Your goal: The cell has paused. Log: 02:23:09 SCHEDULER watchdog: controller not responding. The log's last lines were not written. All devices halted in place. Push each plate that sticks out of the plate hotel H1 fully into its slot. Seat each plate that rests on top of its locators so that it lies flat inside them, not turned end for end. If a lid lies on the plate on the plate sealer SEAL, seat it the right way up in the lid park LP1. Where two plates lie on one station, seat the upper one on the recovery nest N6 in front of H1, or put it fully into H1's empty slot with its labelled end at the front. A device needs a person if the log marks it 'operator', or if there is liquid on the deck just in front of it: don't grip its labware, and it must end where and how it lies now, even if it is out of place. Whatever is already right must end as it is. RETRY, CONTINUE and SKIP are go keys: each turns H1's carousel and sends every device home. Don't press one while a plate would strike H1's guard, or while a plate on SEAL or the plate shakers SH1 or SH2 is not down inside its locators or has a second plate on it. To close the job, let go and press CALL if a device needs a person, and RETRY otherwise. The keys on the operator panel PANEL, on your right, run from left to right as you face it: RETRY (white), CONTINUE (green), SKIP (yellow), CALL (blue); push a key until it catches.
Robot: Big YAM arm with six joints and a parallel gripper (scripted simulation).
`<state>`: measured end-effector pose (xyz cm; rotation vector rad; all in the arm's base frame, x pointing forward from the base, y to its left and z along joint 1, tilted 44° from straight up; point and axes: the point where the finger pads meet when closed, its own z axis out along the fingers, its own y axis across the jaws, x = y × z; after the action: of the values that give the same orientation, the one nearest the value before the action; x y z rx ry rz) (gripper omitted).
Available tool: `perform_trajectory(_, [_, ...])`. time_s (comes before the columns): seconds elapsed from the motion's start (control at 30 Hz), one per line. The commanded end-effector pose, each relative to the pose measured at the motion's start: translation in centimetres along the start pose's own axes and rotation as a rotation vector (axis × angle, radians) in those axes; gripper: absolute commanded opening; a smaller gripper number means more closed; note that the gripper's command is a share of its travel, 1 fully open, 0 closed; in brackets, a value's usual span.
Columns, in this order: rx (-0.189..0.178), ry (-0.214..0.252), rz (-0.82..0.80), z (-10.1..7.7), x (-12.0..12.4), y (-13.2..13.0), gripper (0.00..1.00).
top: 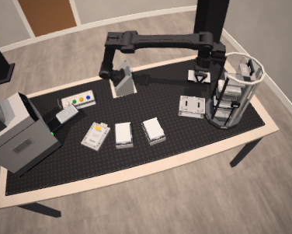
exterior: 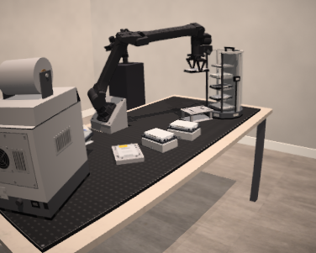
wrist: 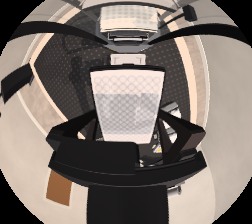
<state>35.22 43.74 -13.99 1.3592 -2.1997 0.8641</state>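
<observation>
My gripper (top: 199, 77) (exterior: 195, 67) (wrist: 127, 112) is shut on a white plate (top: 195, 76) (exterior: 192, 71) (wrist: 126, 100) and holds it level, high above the deck. It hangs just in front of the upper shelves of the plate hotel H1 (top: 242, 71) (exterior: 227, 83) (wrist: 129, 18), with the plate's far end towards H1. H1 is a clear cylinder with plates on several shelves. The recovery nest N6 (top: 192, 106) (exterior: 196, 110) stands bare on the deck below, in front of H1.
Two stations with white plates (top: 123, 134) (top: 154, 130) stand mid-table, and a flat station with a yellow label (top: 95, 135) (exterior: 127, 153) stands to their left. The sealer (top: 21, 139) (exterior: 35, 134) has a plate (top: 67, 113) on its tray. The key panel (top: 78, 99) lies behind it.
</observation>
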Motion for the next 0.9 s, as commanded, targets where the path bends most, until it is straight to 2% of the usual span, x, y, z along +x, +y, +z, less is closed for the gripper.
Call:
perform_trajectory(0.0, [-0.008, -0.028, 0.014, -1.6, -1.1, -1.1, 0.84])
perform_trajectory(0.27, [-0.010, -0.027, 0.013, -1.0, -1.1, -1.5, 0.84])
perform_trajectory(0.33, [-0.010, -0.035, 0.016, -1.4, -0.9, -1.8, 0.84])
perform_trajectory(0.4, [-0.009, 0.013, -0.003, 0.3, 0.4, -1.3, 0.84])
perform_trajectory(0.43, [-0.009, 0.014, -0.003, 0.2, 0.6, -1.3, 0.84])
perform_trajectory(0.53, [-0.010, -0.020, 0.010, -0.2, 0.3, -1.7, 0.84])
perform_trajectory(0.87, [-0.009, -0.023, 0.012, 0.4, 0.3, -1.7, 0.84])
